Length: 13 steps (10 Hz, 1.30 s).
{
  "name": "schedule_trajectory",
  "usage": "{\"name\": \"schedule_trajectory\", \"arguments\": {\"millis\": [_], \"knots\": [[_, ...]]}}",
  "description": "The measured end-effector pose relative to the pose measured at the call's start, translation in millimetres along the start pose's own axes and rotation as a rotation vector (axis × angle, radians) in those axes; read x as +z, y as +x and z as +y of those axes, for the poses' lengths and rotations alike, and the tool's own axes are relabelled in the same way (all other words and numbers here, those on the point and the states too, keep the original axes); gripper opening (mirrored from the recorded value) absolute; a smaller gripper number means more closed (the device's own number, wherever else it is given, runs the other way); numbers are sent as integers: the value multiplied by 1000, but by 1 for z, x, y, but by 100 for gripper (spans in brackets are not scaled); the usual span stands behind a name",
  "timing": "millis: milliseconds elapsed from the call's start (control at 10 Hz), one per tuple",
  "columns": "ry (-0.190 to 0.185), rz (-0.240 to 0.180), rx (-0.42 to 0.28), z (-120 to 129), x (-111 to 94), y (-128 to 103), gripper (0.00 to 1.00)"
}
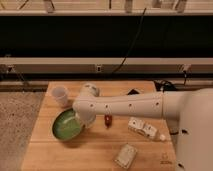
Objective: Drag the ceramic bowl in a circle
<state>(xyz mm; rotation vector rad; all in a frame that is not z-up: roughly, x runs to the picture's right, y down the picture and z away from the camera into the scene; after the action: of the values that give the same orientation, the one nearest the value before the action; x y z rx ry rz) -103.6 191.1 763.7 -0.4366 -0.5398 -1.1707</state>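
Observation:
The ceramic bowl [65,125] is a wide green glazed dish with a dark rim, held up above the left part of the wooden table [95,150]. My white arm reaches in from the right across the table. Its gripper [79,118] hangs down at the bowl's right rim and is shut; the wrist hides the exact contact with the rim.
A small white cup [60,96] stands behind the bowl at the table's back left. A small red object [108,120] lies just right of the gripper. White packets [142,128] lie to the right and another packet [125,155] sits near the front edge. Dark cables [134,91] trail at the back.

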Motion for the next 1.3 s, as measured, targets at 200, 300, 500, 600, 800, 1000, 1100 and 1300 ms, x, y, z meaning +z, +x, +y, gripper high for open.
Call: {"name": "schedule_trajectory", "arguments": {"millis": [200, 300, 500, 600, 800, 1000, 1100, 1300], "knots": [[7, 0, 14, 3, -1, 4, 3], [11, -1, 17, 1, -2, 5, 3], [14, -3, 25, 1, -2, 6, 3], [17, -3, 31, 4, -4, 6, 3], [19, -5, 42, 10, -6, 3, 3], [24, -7, 50, 11, -7, -2, 3], [25, -7, 54, 13, -8, -4, 3], [23, -10, 57, 15, -9, -10, 3]]}}
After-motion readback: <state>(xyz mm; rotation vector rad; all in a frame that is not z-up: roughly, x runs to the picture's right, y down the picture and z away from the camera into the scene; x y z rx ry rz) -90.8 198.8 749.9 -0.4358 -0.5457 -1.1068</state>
